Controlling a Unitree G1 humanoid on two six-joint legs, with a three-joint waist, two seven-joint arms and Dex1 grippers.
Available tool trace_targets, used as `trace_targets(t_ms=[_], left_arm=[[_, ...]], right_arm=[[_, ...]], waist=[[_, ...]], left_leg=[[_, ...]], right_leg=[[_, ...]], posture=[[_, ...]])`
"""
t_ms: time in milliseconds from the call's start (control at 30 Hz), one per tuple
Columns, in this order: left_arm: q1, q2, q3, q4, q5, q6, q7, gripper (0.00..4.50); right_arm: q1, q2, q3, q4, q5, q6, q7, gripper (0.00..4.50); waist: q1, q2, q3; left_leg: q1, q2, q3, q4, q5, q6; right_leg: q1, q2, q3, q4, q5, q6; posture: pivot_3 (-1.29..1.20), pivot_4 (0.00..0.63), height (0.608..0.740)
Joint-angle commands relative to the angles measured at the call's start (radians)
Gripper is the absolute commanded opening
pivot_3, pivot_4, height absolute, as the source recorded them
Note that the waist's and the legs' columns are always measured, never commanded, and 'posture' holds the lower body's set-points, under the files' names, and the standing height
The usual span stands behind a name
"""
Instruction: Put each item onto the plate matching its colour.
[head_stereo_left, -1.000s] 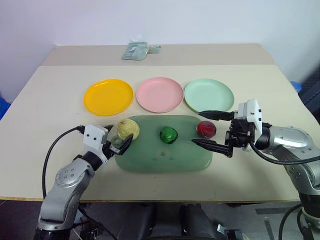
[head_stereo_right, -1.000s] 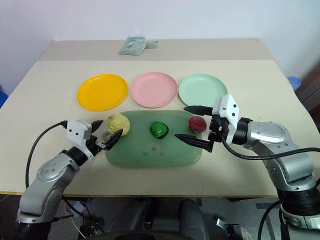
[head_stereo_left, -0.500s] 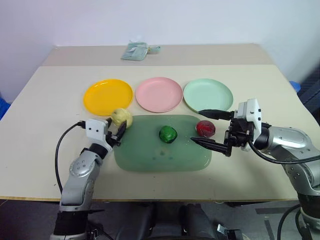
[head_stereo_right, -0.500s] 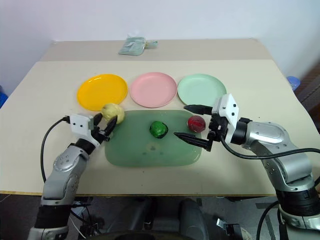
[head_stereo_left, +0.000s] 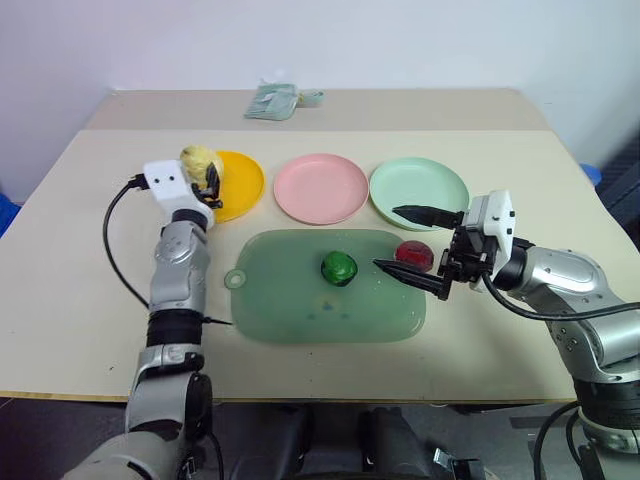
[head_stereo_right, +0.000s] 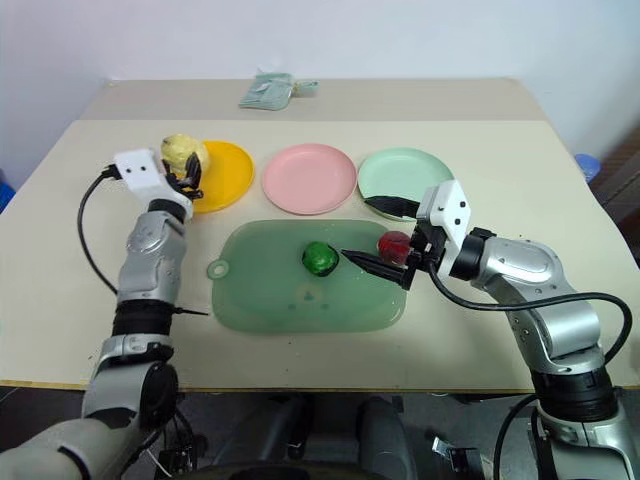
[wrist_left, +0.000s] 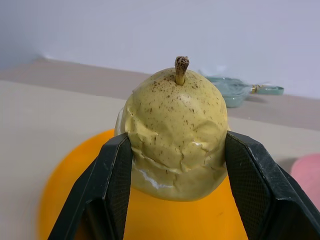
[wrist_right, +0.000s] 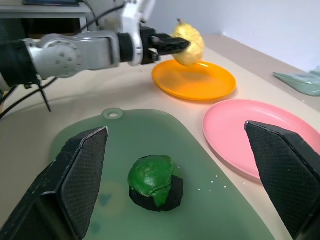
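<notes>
My left gripper (head_stereo_left: 207, 180) is shut on the pale yellow pear (head_stereo_left: 199, 159), holding it stem-up in the air over the near-left edge of the orange-yellow plate (head_stereo_left: 241, 184). The left wrist view shows the pear (wrist_left: 174, 133) pinched between both fingers above the plate (wrist_left: 64, 194). The dark green ball (head_stereo_left: 338, 267) lies mid-tray. The red-pink ball (head_stereo_left: 413, 255) rests at the tray's right end, below the spread fingers of my open right gripper (head_stereo_left: 387, 238). The pink plate (head_stereo_left: 320, 188) and mint green plate (head_stereo_left: 432, 186) are bare.
The translucent green tray (head_stereo_left: 300, 310) lies in front of the plates. A crumpled pale-green packet (head_stereo_left: 271, 100) sits near the table's far edge. A black cable (head_stereo_left: 112, 262) loops off my left arm over the table's left side.
My left gripper closed on the pear at the tray's left end, then lifted it up and away to the orange-yellow plate's edge. The right gripper stayed open by the red-pink ball.
</notes>
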Motion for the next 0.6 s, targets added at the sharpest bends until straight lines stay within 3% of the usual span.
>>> trace_targets(t_ms=[33,167,433,600], left_arm=[[-0.043,-0.016,-0.013,0.028,0.017,-0.044,0.013,2.76],[-0.042,-0.035,-0.021,0.019,0.000,-0.045,-0.018,4.47],[0.161,-0.007,-0.038,-0.325,-0.089,0.065,-0.153,4.47],[0.344,0.065,-0.047,-0.551,-0.228,0.156,-0.361,4.47]], right_arm=[[0.001,0.008,-0.009,-0.011,-0.006,-0.031,0.006,4.50],[0.009,0.008,-0.018,-0.010,-0.016,-0.039,0.003,4.50],[0.012,0.028,-0.019,-0.031,-0.017,-0.015,-0.056,4.50],[-0.007,0.079,0.038,-0.052,-0.052,0.018,-0.143,4.50]], waist=[[-0.001,0.000,0.000],[-0.004,0.000,0.000],[-0.006,0.000,0.000],[-0.004,0.000,0.000]], left_leg=[[0.000,0.000,0.000,0.000,0.000,0.000],[0.000,0.000,0.001,0.000,0.000,0.000],[0.000,0.000,0.002,0.000,0.000,0.000],[0.000,0.001,0.002,0.000,0.000,0.000]], right_leg=[[0.000,0.000,0.000,0.000,0.000,0.000],[-0.002,0.000,0.000,0.001,0.000,0.000],[-0.002,0.000,0.001,0.001,0.000,0.000],[-0.002,0.000,0.001,0.002,0.000,0.000]], posture=[[0.00,0.150,0.740],[0.00,0.150,0.740],[0.00,0.150,0.740],[0.00,0.150,0.740]])
